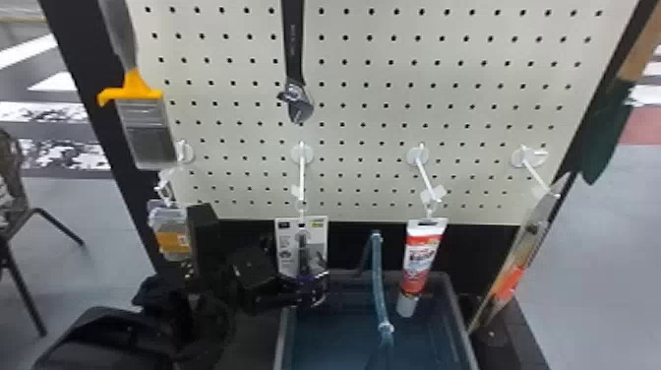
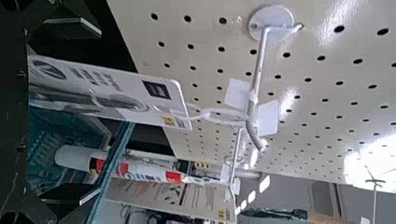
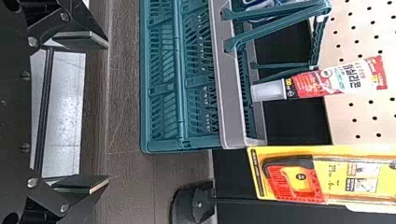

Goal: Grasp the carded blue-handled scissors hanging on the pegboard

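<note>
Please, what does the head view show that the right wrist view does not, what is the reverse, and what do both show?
Head view: the paintbrush, the wrench, part of a chair and the left gripper.

Right wrist view: the right gripper, with its fingers apart, and the yellow face of the saw pack.

Both: the pegboard, the basket and the red and white tube.
</note>
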`<state>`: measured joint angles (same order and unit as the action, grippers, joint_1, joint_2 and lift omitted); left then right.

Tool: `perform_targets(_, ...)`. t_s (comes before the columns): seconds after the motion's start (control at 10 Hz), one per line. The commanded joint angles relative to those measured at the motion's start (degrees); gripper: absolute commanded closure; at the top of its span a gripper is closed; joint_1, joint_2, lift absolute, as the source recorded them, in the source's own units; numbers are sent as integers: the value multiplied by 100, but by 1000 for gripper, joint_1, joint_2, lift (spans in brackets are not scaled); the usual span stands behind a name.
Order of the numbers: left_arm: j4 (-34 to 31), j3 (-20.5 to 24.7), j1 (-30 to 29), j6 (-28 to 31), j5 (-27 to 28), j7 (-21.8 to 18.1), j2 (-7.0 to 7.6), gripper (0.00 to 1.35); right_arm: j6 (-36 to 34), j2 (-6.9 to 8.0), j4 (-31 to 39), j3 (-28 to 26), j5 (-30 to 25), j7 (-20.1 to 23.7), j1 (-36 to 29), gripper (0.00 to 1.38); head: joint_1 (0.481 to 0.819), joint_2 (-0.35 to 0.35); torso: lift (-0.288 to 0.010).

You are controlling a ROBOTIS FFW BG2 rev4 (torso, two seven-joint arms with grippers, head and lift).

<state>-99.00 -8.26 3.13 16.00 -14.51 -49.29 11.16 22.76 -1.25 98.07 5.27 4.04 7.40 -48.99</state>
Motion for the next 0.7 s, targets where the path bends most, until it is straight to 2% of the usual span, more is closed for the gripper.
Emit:
perform_targets(0.0,104,-158,176,132,-157,-98,53,136,0,20,-26,0,0,25,23,263,549,0,-100)
perform_targets(0.1,231,-255,250,114,-412,-169,71,136,0,29,-54,0,-9,51,35,263,549,0,-100)
perform_targets(0.3,217,-351,348,123,-412,-204,97,136,0,38,-68,-9,-18,95,72,263,549,0,-100)
perform_targets(0.4,203,-387,360,123,-394,-213,115,186,0,38,-82,-9,-18,104,72,263,549,0,-100)
perform_targets(0.6,161,-395,373,176,-306,-221,132,690,0,46,-82,0,-18,122,72,263,549,0,-100)
